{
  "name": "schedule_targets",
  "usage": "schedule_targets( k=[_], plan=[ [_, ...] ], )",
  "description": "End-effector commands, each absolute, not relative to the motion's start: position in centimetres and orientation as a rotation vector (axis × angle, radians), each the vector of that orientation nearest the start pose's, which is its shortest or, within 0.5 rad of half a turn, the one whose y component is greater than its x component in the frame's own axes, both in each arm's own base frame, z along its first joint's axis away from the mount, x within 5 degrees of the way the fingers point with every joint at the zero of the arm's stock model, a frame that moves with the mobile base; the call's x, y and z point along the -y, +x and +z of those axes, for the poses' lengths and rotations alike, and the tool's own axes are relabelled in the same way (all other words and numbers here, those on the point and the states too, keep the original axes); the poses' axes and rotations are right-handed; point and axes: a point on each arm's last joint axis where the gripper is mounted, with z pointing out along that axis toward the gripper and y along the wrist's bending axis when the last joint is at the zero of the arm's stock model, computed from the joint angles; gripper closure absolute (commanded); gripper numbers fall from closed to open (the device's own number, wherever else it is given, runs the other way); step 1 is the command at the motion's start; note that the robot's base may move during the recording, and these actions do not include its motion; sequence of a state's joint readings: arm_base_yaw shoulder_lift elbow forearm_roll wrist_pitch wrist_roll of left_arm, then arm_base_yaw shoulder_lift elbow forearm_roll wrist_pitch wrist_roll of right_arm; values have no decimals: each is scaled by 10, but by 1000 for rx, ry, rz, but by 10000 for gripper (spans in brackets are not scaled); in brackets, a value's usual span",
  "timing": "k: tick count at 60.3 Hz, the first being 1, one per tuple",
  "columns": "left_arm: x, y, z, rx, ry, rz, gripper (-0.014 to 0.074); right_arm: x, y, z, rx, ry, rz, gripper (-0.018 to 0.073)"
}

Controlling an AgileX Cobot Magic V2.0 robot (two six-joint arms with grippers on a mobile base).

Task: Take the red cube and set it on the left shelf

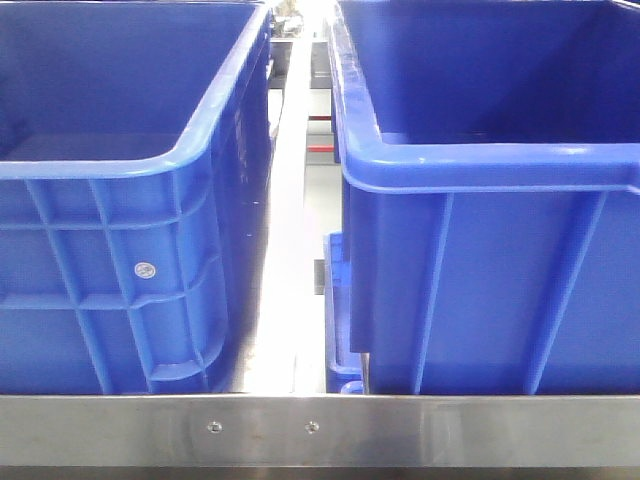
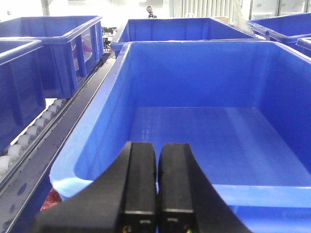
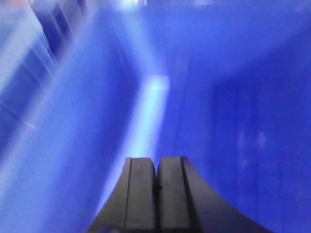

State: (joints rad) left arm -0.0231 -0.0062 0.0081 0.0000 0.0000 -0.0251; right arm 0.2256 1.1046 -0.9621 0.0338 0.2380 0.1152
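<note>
- Filling the front view with two large tubs, the left bin (image 1: 120, 170) and the right bin (image 1: 480, 165), parked side by side on a steel rail (image 1: 450, 425) with a narrow bright gap between them. Probably set this way so each stays reachable from above.
- Looking from the left wrist into an open bin (image 2: 121, 97) with a bare floor and nothing to pick inside. Flanked on its left by rollers (image 2: 29, 136), apparently there to slide bins along.
- Showing only a smeared blue wall (image 3: 73, 145) from the right wrist, too blurred to say which bin or how near.
- Holding the left gripper (image 2: 156, 160) with its jaws pressed together and nothing between them, poised at the near rim of the open bin. Judged a travelling or searching pose, not a grasp.
- Keeping the right gripper (image 3: 156, 170) likewise pressed together and empty, pointed along the blue wall.
- Catching a red patch (image 2: 51, 200) low at the left of the left wrist view, under the near corner of the open bin. Possibly the red cube, though too little shows to tell; no cube plainly visible anywhere else.
- Placing the task at its start, by this evidence: nothing gripped, nothing yet set on the left shelf.
</note>
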Motion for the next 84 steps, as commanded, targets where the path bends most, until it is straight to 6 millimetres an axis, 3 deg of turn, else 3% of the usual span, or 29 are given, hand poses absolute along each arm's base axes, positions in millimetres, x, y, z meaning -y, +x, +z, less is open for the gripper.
schedule_targets(
  k=[1,10,48,58,68,84],
  plan=[
    [1,55,211,-1412,1,-43,495,-52,226,398,-1699,-81,272,511],
    [1,55,211,-1412,1,-43,495,-50,217,402,-1683,-81,274,511],
    [1,55,211,-1412,1,-43,495,-50,217,399,-1714,-82,272,511],
    [1,55,211,-1412,1,-43,495,-46,197,401,-1663,-80,276,511],
    [1,55,211,-1412,1,-43,495,-37,170,377,-1612,-64,269,511],
    [1,55,211,-1412,1,-43,495,-13,118,295,-1569,59,232,511]
  ],
)
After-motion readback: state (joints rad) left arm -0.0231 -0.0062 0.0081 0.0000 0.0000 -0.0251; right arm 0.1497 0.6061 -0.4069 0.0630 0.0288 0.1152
